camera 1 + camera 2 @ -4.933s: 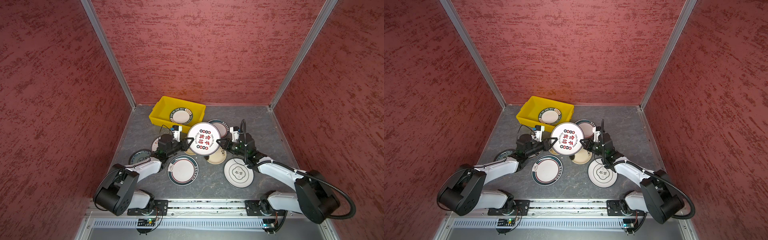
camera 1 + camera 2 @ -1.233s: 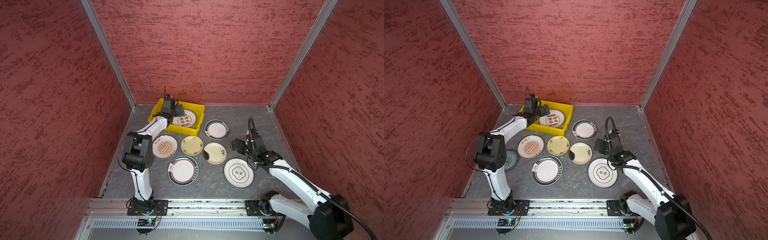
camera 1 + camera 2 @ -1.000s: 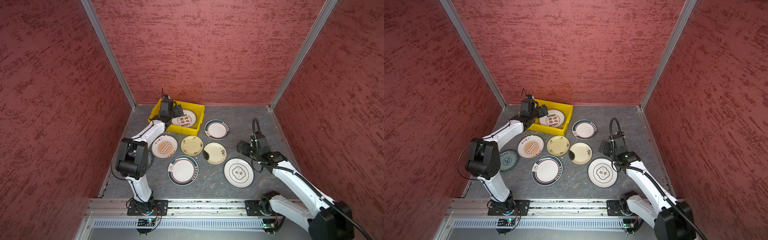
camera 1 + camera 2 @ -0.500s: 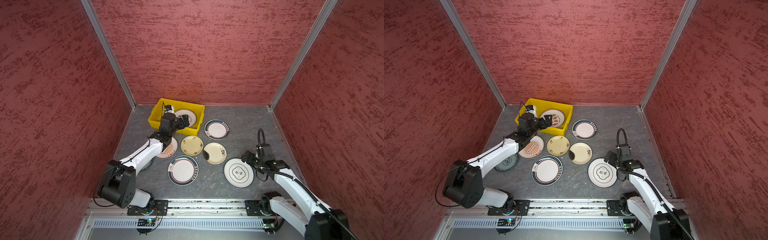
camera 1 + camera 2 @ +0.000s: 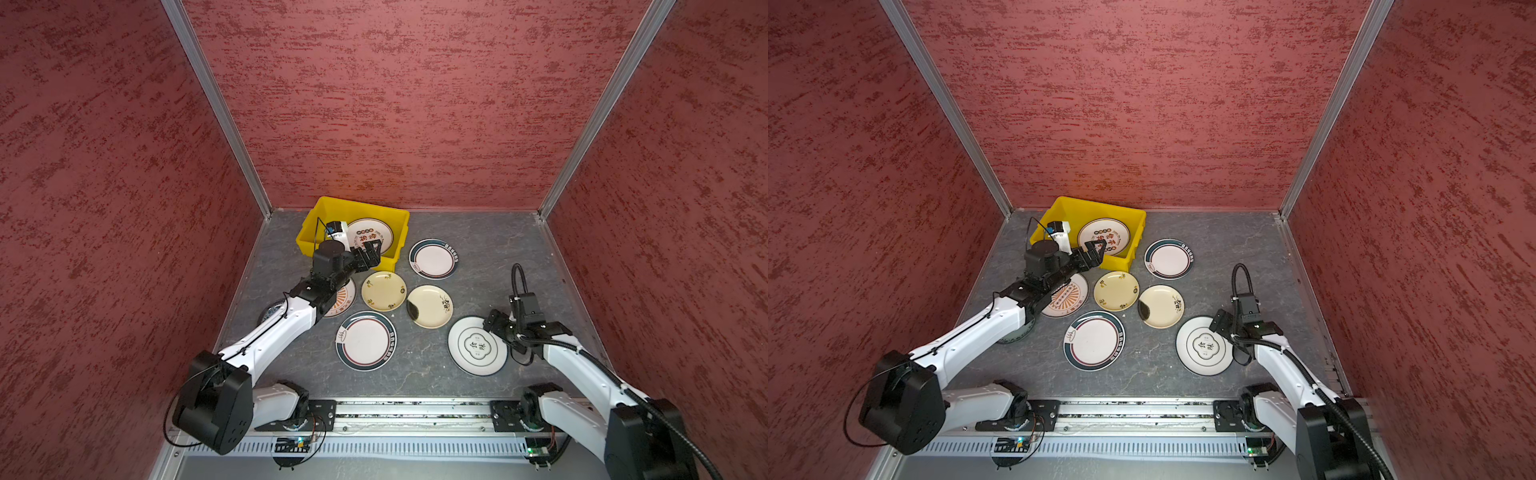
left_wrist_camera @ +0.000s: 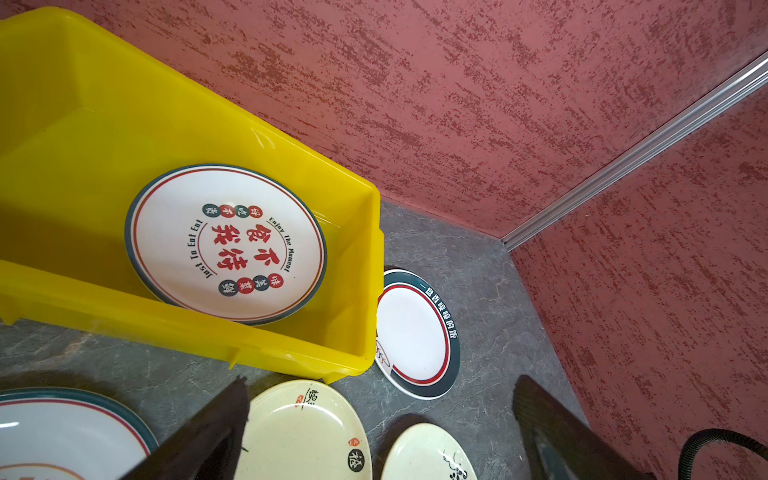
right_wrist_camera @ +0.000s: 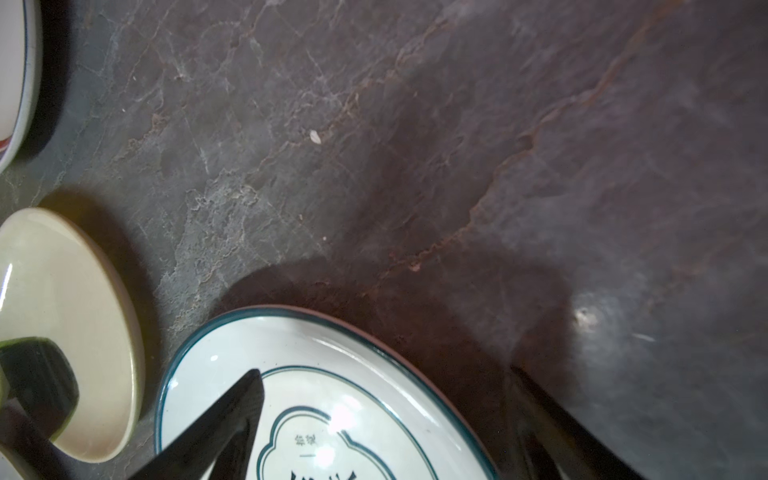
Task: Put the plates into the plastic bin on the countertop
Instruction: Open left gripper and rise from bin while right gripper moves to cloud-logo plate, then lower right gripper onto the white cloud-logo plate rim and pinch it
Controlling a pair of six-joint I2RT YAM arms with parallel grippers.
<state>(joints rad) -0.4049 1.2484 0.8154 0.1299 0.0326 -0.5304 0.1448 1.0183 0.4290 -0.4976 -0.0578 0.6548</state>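
hovering over the near wall of the plastic bin (image 5: 353, 210), your left gripper (image 5: 372, 254) is standing wide open and gripping nothing. in the left wrist view its fingers (image 6: 208, 428) are showing only countertop (image 6: 457, 257) and plates between them.

the bin is sitting at the back of the countertop, left of centre, close to the back wall. a plate with red characters (image 5: 372, 236) is lying inside it, in the right half.

you're getting seven plates lying outside the bin in both top views:
- a green-rimmed plate (image 5: 433, 258) just right of the bin
- a cream plate (image 5: 383, 291) just in front of the bin
- a cream plate with a dark patch (image 5: 430, 306) beside it
- a big green-rimmed plate (image 5: 365, 340) nearer the rail
- an orange sunburst plate (image 5: 345, 297), lying partly under the left arm
- a dark patterned plate (image 5: 270, 307), mostly hiding under that arm
- a white plate with a clover frame (image 5: 478, 347) on the right

your right gripper (image 5: 493, 326) is sitting low at the back-right rim of that white plate with its jaws spread wide. one finger (image 7: 224, 415) is hanging over the plate's inside and the other outside the rim. it's straddling the rim, not clamping it. can't tell whether either finger is touching.
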